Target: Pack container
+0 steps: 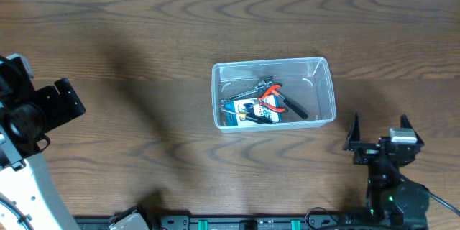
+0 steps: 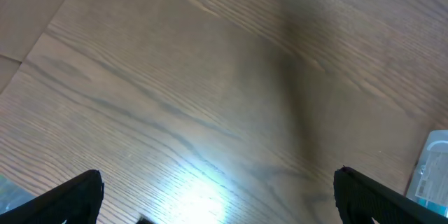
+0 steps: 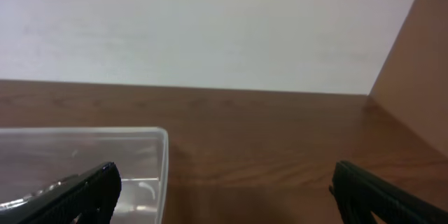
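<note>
Overhead view: the clear, see-through plastic rectangular container (image 1: 270, 62) with rounded corners and a rimmed edge stood upright near the middle of the dark brown wood-grain tabletop (image 1: 144, 43), its long side running left to right. Several things lay inside it, toward its left and centre. These were red-handled pliers (image 1: 272, 98), a black-handled tool (image 1: 296, 108) slanting toward the right wall, a small blue-and-white box (image 1: 244, 112) by the left wall, and a grey metal tool (image 1: 251, 90) partly under the others. How these pieces overlapped could not be resolved. The right part of the container's floor was bare.

The right gripper (image 1: 379, 126) hung just beside the container's lower right corner and clear of it. Its jaws were spread wide with nothing between them. In the right wrist view, both black fingers (image 3: 91, 189) framed bare tabletop. The container's near corner (image 3: 143, 136) rose at the lower left, and a plain white wall (image 3: 210, 28) stood behind the table edge.

The left gripper (image 2: 220, 199) was well apart from the container, at the far left of the tabletop. Its jaws were likewise spread and empty over bare wood. A sliver of clear plastic, apparently the container, showed at the right edge of the left wrist view.
</note>
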